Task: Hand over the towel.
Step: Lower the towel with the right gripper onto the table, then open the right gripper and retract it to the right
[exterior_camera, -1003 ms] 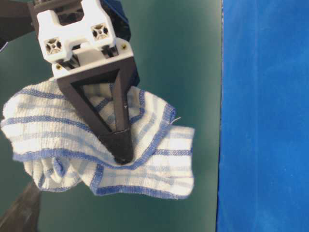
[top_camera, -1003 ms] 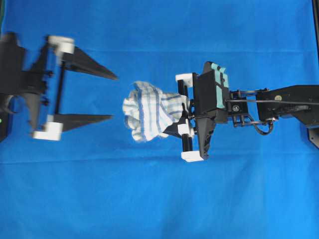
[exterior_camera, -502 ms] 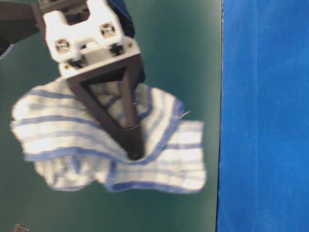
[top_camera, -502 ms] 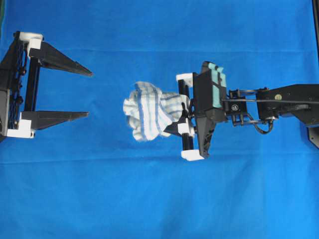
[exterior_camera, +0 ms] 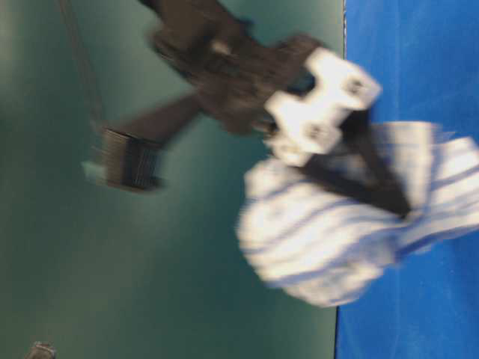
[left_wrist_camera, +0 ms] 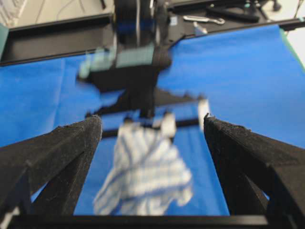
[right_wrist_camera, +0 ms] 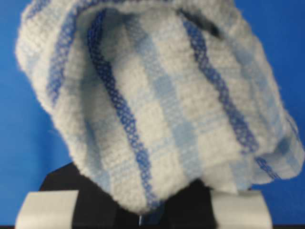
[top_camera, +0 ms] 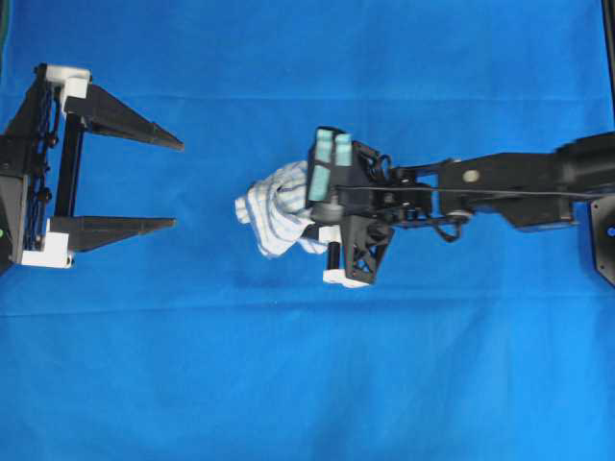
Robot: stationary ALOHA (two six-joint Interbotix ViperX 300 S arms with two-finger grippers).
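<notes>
The towel [top_camera: 272, 213], white with blue stripes, hangs bunched above the blue table cover [top_camera: 307, 384], and my right gripper [top_camera: 306, 219] is shut on it. In the right wrist view the towel [right_wrist_camera: 157, 109] fills most of the frame and the white fingertips show below it. The table-level view is blurred; there the towel [exterior_camera: 329, 247] droops below the dark fingers [exterior_camera: 374, 187]. My left gripper [top_camera: 178, 184] stands wide open at the left, a short gap from the cloth. From the left wrist, the towel [left_wrist_camera: 143, 176] hangs ahead, in line with the gap between its two black fingers [left_wrist_camera: 62, 148], and does not touch them.
The blue table cover spans the whole overhead view. A dark green area [exterior_camera: 150, 262] borders it in the table-level view. Black frame parts and tools [left_wrist_camera: 205, 19] lie beyond the cover's far edge.
My right arm has carried the towel leftward toward the left gripper and tipped its wrist over. The left gripper drew back left a second ago and has since held still, open.
</notes>
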